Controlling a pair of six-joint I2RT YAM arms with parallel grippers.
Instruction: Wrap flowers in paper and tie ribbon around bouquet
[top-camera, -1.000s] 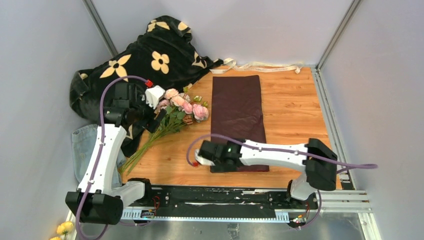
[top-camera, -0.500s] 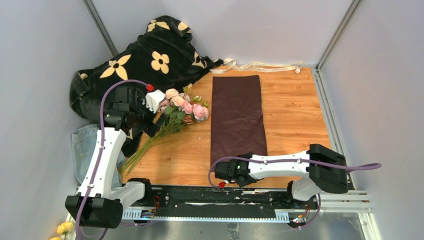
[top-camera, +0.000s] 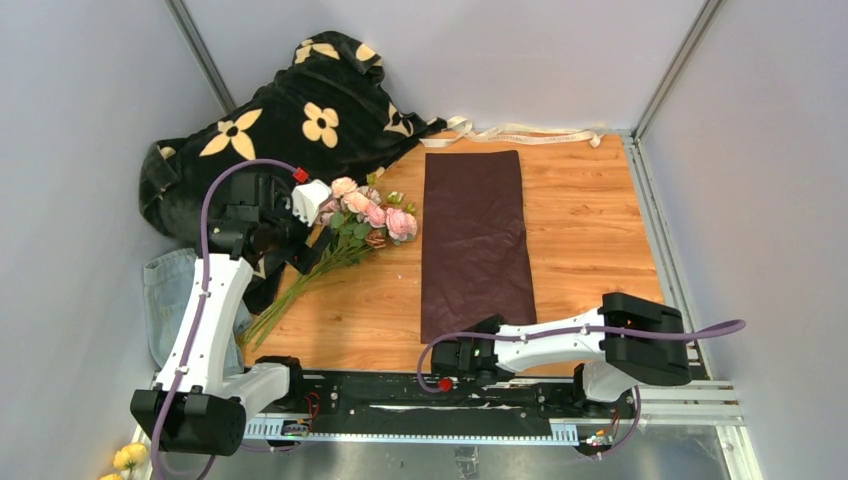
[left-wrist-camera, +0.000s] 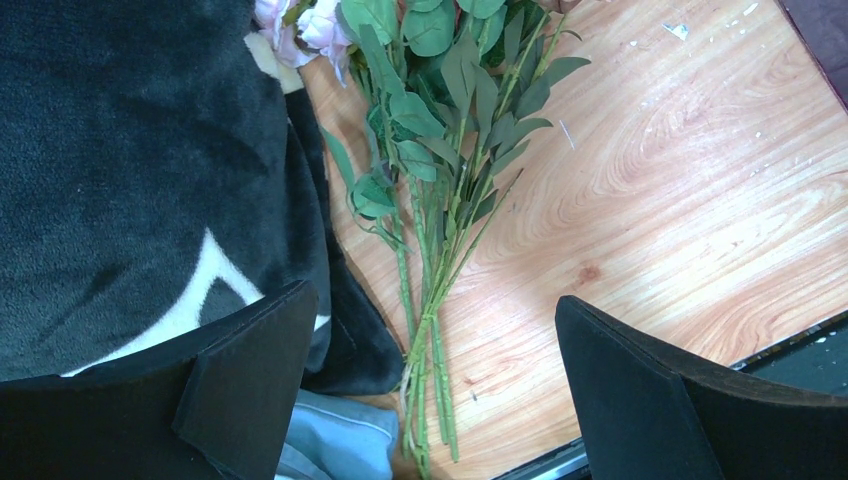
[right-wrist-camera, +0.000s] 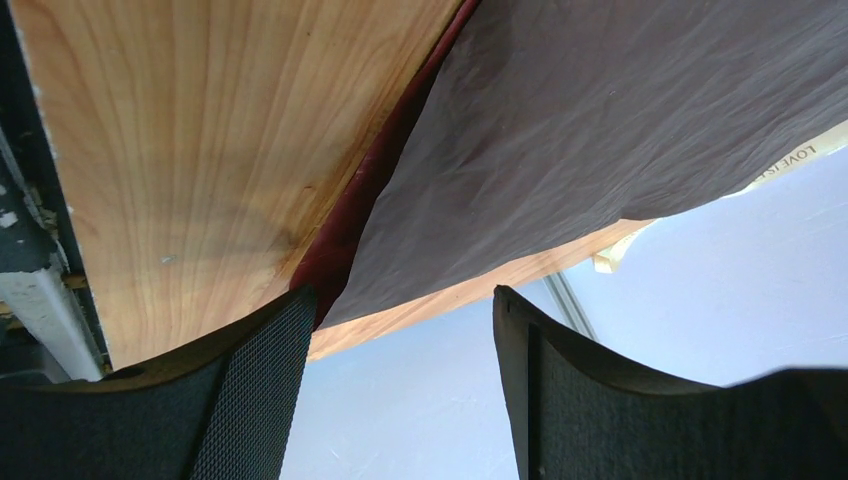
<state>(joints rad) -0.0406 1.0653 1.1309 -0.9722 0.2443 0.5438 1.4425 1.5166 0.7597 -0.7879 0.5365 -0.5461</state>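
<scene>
Pulled back since a second ago: right claw (top-camera: 470, 345), now off the near end of the paper (top-camera: 475, 230), jaws parted, holding nothing. Sheet still folded over just ahead of it, yet to be opened out.
Left claw (left-wrist-camera: 430, 300): fully spread, empty, poised over the flowers (left-wrist-camera: 440, 150), stems directly beneath, between the fingers, likely lined up for pickup.
Ribbon (top-camera: 520, 131): far beyond both claws, along the back wall.

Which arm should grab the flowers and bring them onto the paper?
Left. The left gripper is open and hovers right above the stems of the flowers. The right gripper, also open, sits at the near edge of the paper, far from them.
</scene>
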